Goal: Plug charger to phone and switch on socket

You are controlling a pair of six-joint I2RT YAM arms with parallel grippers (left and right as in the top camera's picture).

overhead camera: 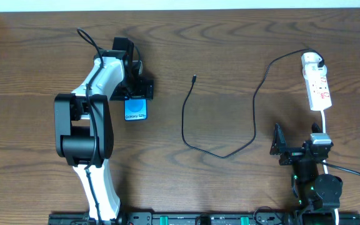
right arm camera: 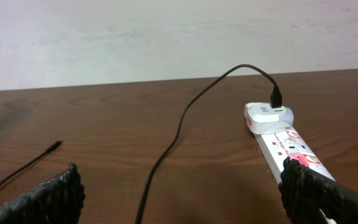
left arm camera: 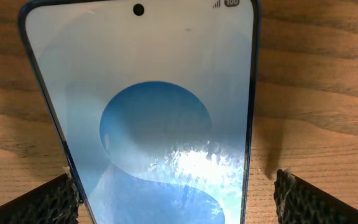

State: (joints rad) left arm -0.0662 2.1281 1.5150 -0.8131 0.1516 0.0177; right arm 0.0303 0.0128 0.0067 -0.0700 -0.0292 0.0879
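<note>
Right now your left gripper (overhead camera: 134, 94) sits over the phone (overhead camera: 135, 110), a slim dark-edged rectangular handset with a lit white screen and a blue blob graphic. It lies flat and face up on the left side of the brown wooden desk (overhead camera: 230, 44). The fingers stand wide apart, one along each long edge. In the wrist view the left pad (left arm camera: 48, 199) is at or just beside the edge and the right pad (left arm camera: 309, 199) is clear of it, so nothing is clamped. I judge this straddle is meant to brace the phone so it won't slide when a plug is pushed in.

Your right gripper (right arm camera: 188, 199) is likewise spread and empty. It is raised above the desk's front right, looking toward the socket (overhead camera: 318, 87), a narrow white power strip with small red markings. The charger (overhead camera: 184, 122), a long thin black cable, is already seated there through a white plug (overhead camera: 312, 60) at the strip's far end. It loops across mid-desk to its small black connector tip (overhead camera: 194, 78), which lies loose between phone and socket (nearer the phone). That free tip is what you need to pick up next, I'd say. Neither plugging nor switching looks done, though I cannot tell the switch's position.
</note>
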